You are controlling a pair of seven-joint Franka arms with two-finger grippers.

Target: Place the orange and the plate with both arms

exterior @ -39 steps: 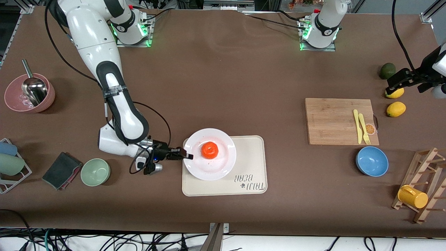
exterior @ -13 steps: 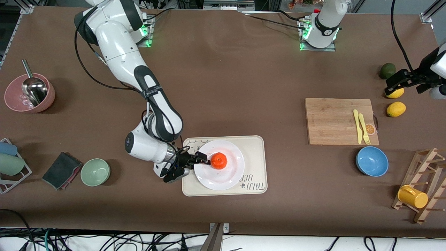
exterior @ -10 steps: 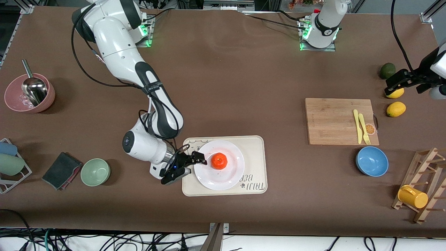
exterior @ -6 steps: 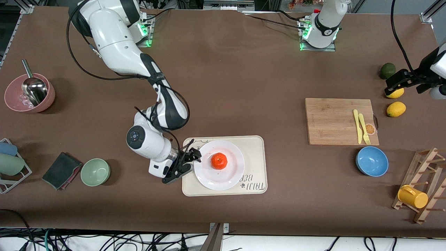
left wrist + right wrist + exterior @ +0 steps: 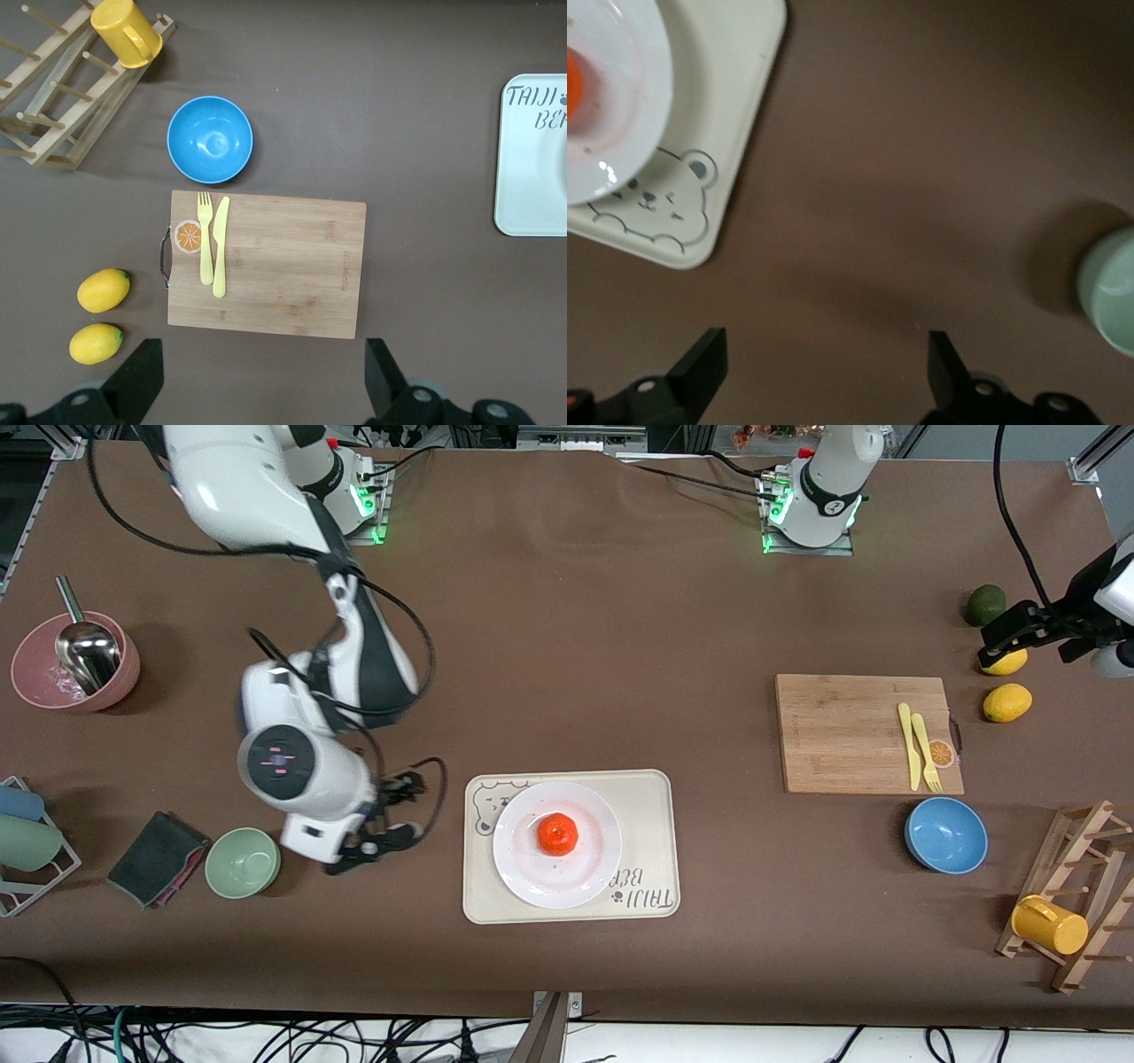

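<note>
Now the right gripper (image 5: 390,815) hangs wide open and empty over bare table, just beside the tray (image 5: 651,797) where the orange (image 5: 557,833) sits on the plate (image 5: 585,872); left gripper (image 5: 1005,638) waits, spread open over a lemon (image 5: 1010,662).

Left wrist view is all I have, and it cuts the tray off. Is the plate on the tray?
Observer: Yes, the plate sits flat on the tray.
Operator: And the orange?
Observer: The orange lies in the middle of the plate.
Operator: Where's the right claw?
Observer: The right claw is open and empty, over bare table between the tray and a green bowl.
</note>
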